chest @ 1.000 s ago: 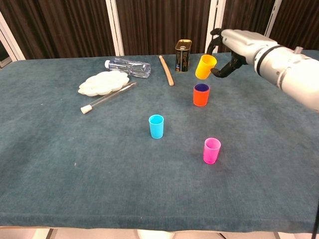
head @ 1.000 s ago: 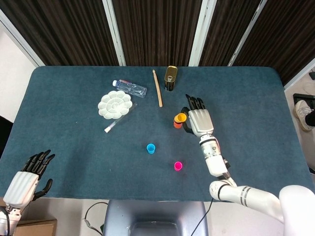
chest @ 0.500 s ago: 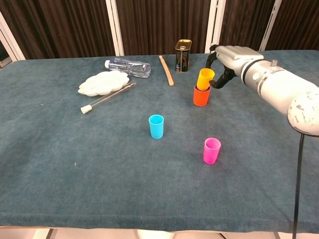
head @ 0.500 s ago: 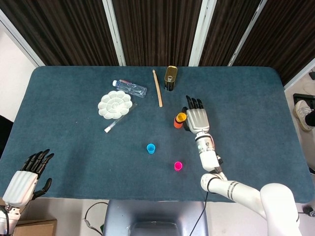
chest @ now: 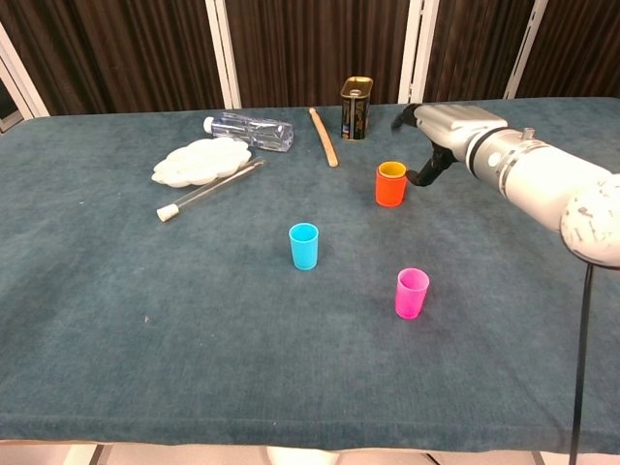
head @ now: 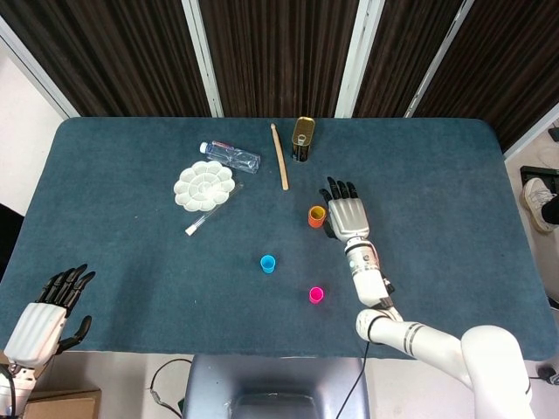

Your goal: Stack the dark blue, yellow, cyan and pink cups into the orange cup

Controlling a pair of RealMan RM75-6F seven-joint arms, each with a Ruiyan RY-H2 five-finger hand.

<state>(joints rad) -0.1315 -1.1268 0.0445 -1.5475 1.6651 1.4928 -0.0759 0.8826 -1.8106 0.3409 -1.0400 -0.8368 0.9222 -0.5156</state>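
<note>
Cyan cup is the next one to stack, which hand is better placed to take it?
The right hand, probably. It is open beside the orange cup, nearer the cyan cup. The left hand hovers over the table's near left corner.

Right hand (chest: 436, 131) open over table; left hand (head: 48, 310) open, idle.

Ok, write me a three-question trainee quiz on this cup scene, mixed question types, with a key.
1. True or false: the small yellow plastic cup sits inside the small orange plastic cup.
2. Which lies nearer the table's front edge: A) small cyan plastic cup B) small pink plastic cup?
3. Fill in: the right robot hand holds ____.

Key: 1 true; 2 B; 3 nothing.
</note>
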